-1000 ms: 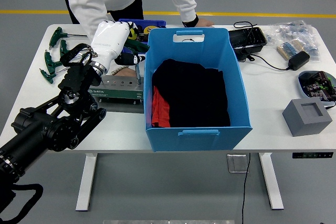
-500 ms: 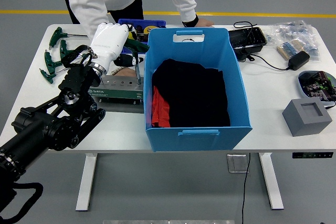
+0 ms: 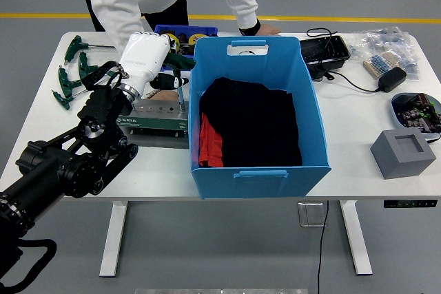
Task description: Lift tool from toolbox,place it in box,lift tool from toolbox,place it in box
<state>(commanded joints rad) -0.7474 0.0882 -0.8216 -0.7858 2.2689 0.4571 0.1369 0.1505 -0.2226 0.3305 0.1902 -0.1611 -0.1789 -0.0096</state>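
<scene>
At upper left of the frame, the left robot hand (image 3: 146, 60) is hovering over the toolbox (image 3: 153, 116), fingers curling downward; whether it is gripping a tool is unclear, beside the blue box (image 3: 258, 170).

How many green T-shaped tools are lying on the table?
4 green T-handled wrenches at the white table's far-left corner. The robot's black left arm may hide more.
</scene>
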